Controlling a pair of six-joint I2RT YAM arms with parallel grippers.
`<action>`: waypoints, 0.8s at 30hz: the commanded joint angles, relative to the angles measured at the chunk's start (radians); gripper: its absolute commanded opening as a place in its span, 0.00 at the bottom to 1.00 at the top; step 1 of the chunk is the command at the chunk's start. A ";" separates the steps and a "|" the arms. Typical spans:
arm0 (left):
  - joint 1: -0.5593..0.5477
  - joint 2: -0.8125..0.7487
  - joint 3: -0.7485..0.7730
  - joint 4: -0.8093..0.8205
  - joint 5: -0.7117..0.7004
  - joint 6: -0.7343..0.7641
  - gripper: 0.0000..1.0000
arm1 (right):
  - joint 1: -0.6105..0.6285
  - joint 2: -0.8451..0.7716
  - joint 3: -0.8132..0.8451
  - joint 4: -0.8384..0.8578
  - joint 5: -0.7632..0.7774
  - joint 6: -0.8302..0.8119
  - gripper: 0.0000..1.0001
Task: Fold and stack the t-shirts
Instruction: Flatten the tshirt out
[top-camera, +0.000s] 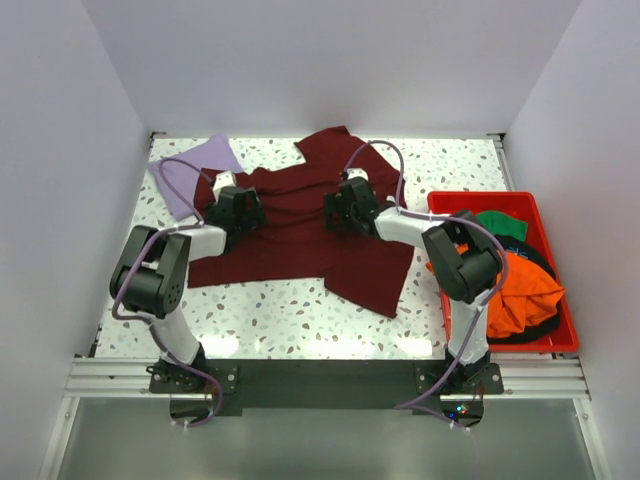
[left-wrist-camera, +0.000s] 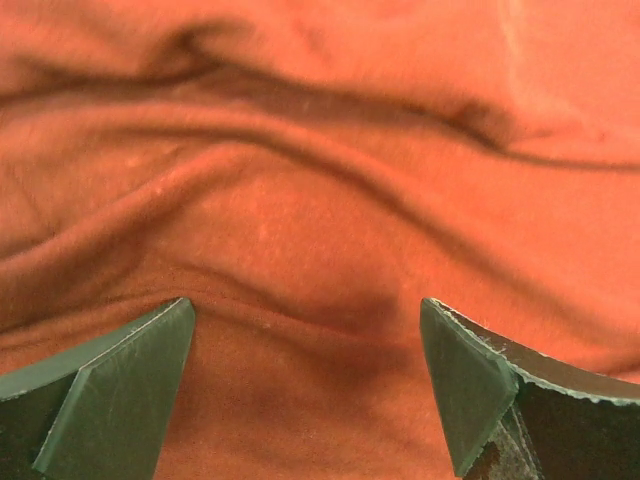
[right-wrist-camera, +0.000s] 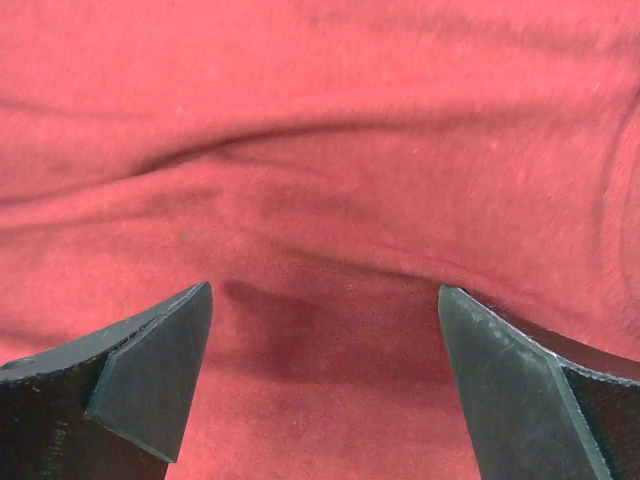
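Maroon cloth t-shirt (top-camera: 300, 235) lay rumpled by the bench's far edge; with left gripper (left-wrist-camera: 305, 310) and right gripper (right-wrist-camera: 325, 295) gaping over it, you needed matched, shallow pinches.

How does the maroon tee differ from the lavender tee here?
The maroon tee lies spread and wrinkled at centre; the lavender tee sits at the far left corner. The maroon tee shows far more area than the lavender tee. The left hand and right hand, both open, hover over the maroon tee, not the lavender tee. Both are plain cloth on the table.
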 joint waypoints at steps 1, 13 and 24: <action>0.009 0.072 0.069 -0.011 0.034 0.016 1.00 | -0.014 0.057 0.078 -0.101 0.066 -0.011 0.99; 0.004 0.042 0.186 -0.024 0.026 0.072 1.00 | -0.009 -0.035 0.152 -0.077 0.092 -0.160 0.98; 0.018 -0.202 0.056 -0.008 0.042 0.107 1.00 | 0.109 -0.442 -0.170 -0.175 0.150 -0.171 0.99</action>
